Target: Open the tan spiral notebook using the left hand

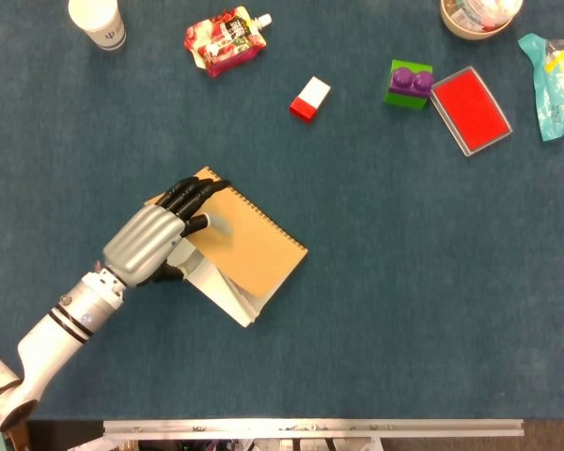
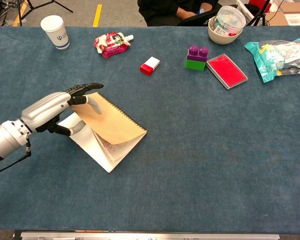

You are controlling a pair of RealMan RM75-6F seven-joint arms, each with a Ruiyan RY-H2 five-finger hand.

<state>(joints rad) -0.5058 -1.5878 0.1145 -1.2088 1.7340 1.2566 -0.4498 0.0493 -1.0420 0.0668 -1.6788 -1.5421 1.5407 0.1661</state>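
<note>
Notebook: tan spiral-bound paper notebook (image 2: 110,131) lies left of centre on the blue tabletop (image 2: 200,150), cover lifted, white page showing.
Left robot hand (image 2: 57,107): at the notebook's left edge, holding the raised cover.
Right robot hand: out of sight.

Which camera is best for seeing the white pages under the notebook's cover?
The chest view: it looks in under the lifted tan cover, so the white pages show widely. The head view looks straight down, so only a thin strip of the pages peeks out beside the left hand.
</note>
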